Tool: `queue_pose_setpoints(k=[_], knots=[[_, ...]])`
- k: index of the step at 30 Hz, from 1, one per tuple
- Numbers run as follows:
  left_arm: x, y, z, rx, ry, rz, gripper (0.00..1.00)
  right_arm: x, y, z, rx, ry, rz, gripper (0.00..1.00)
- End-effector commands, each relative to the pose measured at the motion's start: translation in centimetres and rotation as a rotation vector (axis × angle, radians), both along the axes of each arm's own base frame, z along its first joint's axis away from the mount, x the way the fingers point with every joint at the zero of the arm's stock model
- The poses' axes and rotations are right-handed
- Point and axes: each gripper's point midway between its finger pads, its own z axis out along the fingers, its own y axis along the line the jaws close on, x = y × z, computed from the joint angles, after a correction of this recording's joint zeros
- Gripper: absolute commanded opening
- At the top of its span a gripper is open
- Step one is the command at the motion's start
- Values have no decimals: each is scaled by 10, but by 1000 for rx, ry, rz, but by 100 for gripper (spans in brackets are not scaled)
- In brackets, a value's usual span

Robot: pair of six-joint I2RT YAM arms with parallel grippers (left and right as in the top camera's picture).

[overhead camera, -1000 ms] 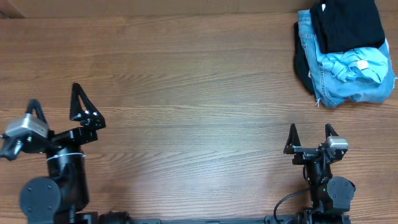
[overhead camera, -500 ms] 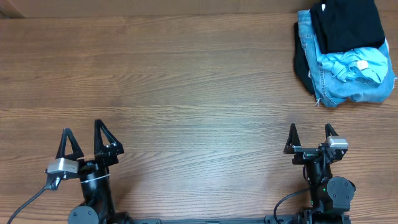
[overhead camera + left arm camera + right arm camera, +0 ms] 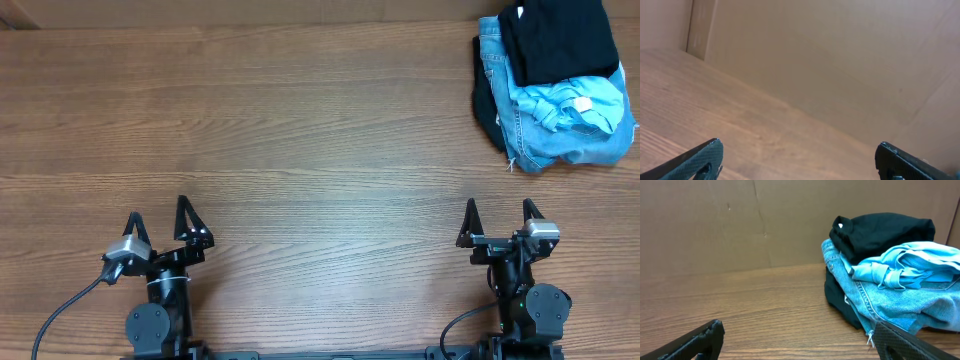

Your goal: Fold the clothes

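Note:
A folded black T-shirt (image 3: 557, 40) with a small white label lies on top of a clothes pile at the far right corner; it also shows in the right wrist view (image 3: 880, 232). My left gripper (image 3: 160, 222) is open and empty near the front left edge, far from the pile; its two fingertips frame the left wrist view (image 3: 799, 150). My right gripper (image 3: 498, 219) is open and empty near the front right, well short of the pile; its fingertips frame the right wrist view (image 3: 799, 330).
Under the black shirt lie blue denim jeans (image 3: 515, 125) and a light blue shirt (image 3: 575, 100), with another dark garment (image 3: 485, 105) at the pile's left edge. The wooden table (image 3: 300, 130) is backed by a cardboard wall (image 3: 730, 220).
My left arm has swung in from the far left edge and is still moving at the front left, fingers pointing forward. The right arm and the pile have not moved.

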Motion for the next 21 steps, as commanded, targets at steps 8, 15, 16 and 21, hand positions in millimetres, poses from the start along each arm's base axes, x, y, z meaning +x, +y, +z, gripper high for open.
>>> queue_pose_setpoints(k=[8, 15, 16, 21], knots=[[4, -27, -27, 482, 152, -137, 100, 0, 0, -2, 3, -3, -3, 100], [3, -24, -44, 471, 225, -132, 100, 0, 0, -2, 3, -3, -3, 100], [3, -24, -43, 471, 223, -133, 100, 0, 0, -2, 3, -3, -3, 100], [3, -24, -43, 471, 223, -133, 100, 0, 0, -2, 3, -3, -3, 100]])
